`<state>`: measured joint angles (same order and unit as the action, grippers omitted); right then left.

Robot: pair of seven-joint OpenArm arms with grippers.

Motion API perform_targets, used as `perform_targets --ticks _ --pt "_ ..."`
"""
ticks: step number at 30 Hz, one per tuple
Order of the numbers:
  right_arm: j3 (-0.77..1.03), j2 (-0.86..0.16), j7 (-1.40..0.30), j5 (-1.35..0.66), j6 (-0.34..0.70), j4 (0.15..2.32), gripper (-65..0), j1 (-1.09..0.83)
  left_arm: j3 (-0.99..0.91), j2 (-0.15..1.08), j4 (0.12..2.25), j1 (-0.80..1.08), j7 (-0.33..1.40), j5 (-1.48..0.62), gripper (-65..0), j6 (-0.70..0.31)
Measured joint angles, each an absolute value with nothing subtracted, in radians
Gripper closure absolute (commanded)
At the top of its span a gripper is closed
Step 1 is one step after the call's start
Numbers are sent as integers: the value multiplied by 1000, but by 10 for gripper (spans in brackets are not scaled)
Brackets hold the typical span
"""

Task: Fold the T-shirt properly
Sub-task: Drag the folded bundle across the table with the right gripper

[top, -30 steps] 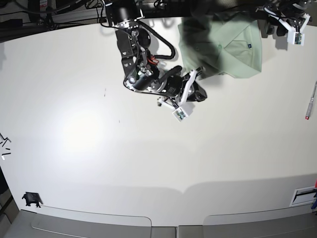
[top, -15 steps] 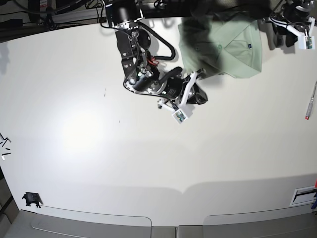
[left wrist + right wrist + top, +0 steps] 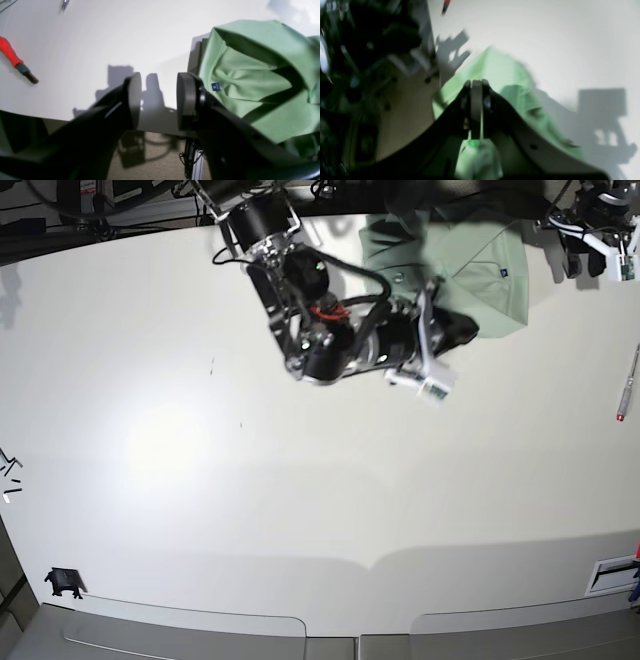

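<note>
The soft, limp T-shirt (image 3: 470,270) lies bunched; right gripper (image 3: 476,110) pressed together above it, left gripper (image 3: 157,100) spread; hems likely grip best.

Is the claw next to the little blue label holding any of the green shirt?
No. In the left wrist view the left claw stands open with only bare table between its pads, beside the T-shirt.

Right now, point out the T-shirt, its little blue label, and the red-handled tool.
T-shirt (image 3: 250,62), left wrist view, on the creased chest cloth.
Blue label (image 3: 215,86), left wrist view, on the tag's face.
Red-handled tool (image 3: 8,53), left wrist view, on the red grip.
</note>
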<state>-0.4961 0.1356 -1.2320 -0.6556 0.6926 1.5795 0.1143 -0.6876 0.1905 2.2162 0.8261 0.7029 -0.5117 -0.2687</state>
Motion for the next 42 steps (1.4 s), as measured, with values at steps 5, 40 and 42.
perform_targets --ticks 5,40,42 --pt "-561 136 -1117 -457 693 1577 0 43 -688 194 2216 800 703 -508 -211 -266" --pt "160 -1 -889 -342 598 1285 0 20 -688 191 2216 786 707 -519 -211 -269" --pt "233 -23 -887 -355 590 1285 0 20 -688 192 2216 787 707 -519 -211 -269"
